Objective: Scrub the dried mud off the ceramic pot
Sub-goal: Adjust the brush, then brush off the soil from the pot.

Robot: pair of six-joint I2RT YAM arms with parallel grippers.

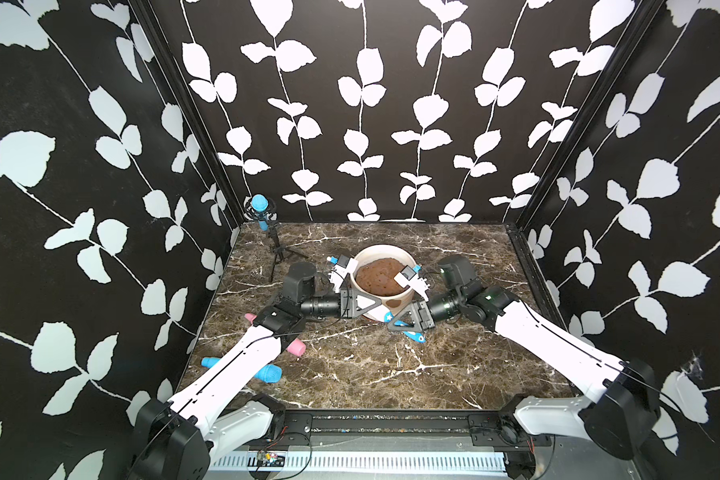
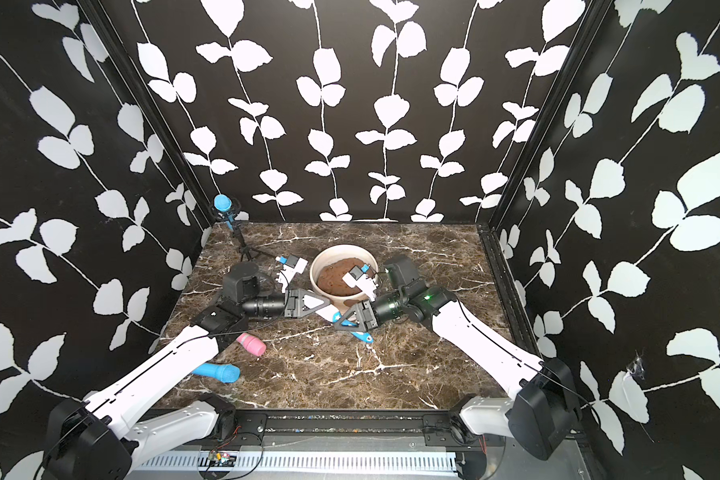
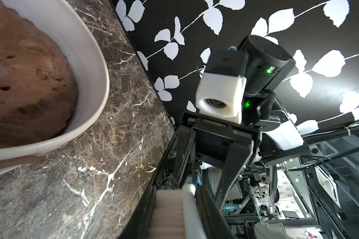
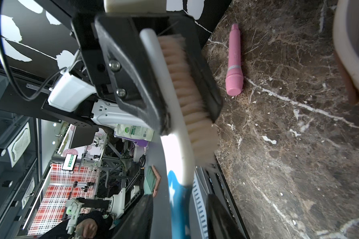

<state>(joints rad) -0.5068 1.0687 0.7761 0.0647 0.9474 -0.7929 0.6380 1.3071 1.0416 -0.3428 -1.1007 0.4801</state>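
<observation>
**Here, a brush bridged by two grippers before the pot's near wall**

Clock directions are read on the table [image 1: 391,374] as the top views show it, with 12 at its far edge. The brush [image 4: 175,149] has a white back, pale bristles [image 4: 184,82] and a blue handle [image 4: 178,207]. Its long axis lies on the 10-to-4 line, head at 10, handle end at 4. The left gripper [image 4: 190,120] is clamped across the head, one jaw on the white back, the other against the bristles. The right gripper [image 4: 179,196] has its jaws parted to either side of the handle. The right wrist view shows a gap on each side, so it grips nothing. In both wrist views the bristles face the side where table and pot lie; whether they point at the pot's wall or downward cannot be told.

The ceramic pot [image 1: 385,249] stands upright near table centre, holding a lumpy brown soil mass [image 1: 381,276]. From the brush it lies at 12, just beside; contact cannot be made out. The dried mud [image 1: 393,304] shows as small reddish-brown ovals on the outer wall at the pot's 5-to-6 side, directly behind the brush. The coming move probably turns on this short offset toward 12: the bristles must meet that wall. The left gripper is nearer the patches, and only it holds the brush.

Farther out, a pink toy microphone [image 1: 296,348] lies at the pot's 8, a blue toy microphone [image 1: 269,373] at 7, and a tripod microphone [image 1: 260,206] stands at 10.
</observation>
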